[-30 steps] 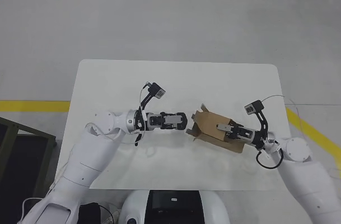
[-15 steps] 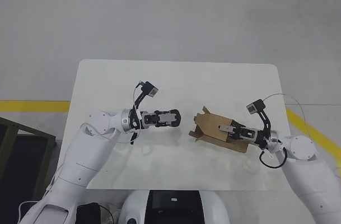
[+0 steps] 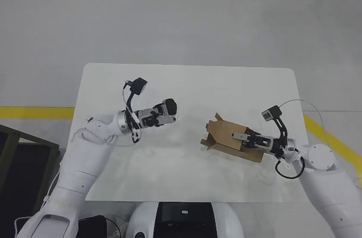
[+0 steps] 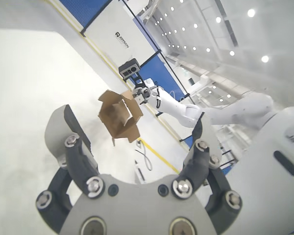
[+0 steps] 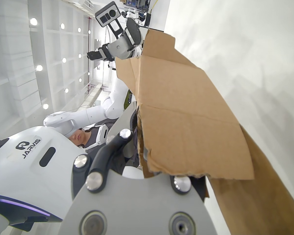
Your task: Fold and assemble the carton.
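The left gripper [image 3: 169, 109] hangs over the left half of the table [image 3: 258, 89], a little behind the table's middle line. Its two fingers [image 4: 68, 128] stand spread wide with nothing between them. The tool points along the table toward the right half.

The carton [image 3: 227, 140] sits over the right half of the table, near the table's middle line and well apart from the left gripper. Its long axis runs slantwise, from the table's centre out toward the table's front right corner. The open mouth faces the table's left half, with the end flaps splayed outward. The left wrist view looks straight into the brown interior. Whether the underside rests on the table or is held clear of it cannot be told.

The right gripper [image 3: 240, 138] is clamped on the carton's upper wall at the end nearer the table's right edge. One finger [image 5: 127, 121] presses against the edge of the cardboard panel; the opposite finger is hidden behind that panel. The carton's lower part is cut off in the right wrist view, and from above the gripper covers part of the carton's other end, which is open too.
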### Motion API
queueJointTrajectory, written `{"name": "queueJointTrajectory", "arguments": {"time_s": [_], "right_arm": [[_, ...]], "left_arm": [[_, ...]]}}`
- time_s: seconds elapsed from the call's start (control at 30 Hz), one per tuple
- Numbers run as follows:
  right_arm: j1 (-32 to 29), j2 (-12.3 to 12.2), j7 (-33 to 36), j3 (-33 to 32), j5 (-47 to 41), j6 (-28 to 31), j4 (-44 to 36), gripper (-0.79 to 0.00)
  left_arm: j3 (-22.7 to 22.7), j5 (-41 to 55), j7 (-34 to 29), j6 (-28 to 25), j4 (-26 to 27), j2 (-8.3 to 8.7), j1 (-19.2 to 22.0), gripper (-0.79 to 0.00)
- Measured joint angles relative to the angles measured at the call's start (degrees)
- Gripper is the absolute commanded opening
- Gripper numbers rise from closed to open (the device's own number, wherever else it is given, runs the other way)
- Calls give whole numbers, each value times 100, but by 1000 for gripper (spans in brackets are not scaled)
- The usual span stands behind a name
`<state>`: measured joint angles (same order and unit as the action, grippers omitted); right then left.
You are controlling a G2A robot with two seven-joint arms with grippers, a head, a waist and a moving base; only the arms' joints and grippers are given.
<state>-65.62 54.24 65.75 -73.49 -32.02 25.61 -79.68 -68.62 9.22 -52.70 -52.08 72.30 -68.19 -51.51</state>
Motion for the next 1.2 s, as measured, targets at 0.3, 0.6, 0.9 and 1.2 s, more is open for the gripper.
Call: {"name": "queueJointTrajectory", "arguments": {"time_s": [0.3,0.6,0.9,1.2], "right_arm": [[0,0,0,0,0,0,0,-785],[0,0,0,0,0,0,0,-785],[0,0,0,0,0,0,0,-785],[0,0,0,0,0,0,0,-785]], "left_arm": [[-182,-2577,1493,-591,588,28,-386,0],[-247,-3769,2364,-592,952,44,-575,0],[-250,-3817,2396,-540,967,43,-593,0],[1,-4787,2262,-564,580,77,-381,0]]}}
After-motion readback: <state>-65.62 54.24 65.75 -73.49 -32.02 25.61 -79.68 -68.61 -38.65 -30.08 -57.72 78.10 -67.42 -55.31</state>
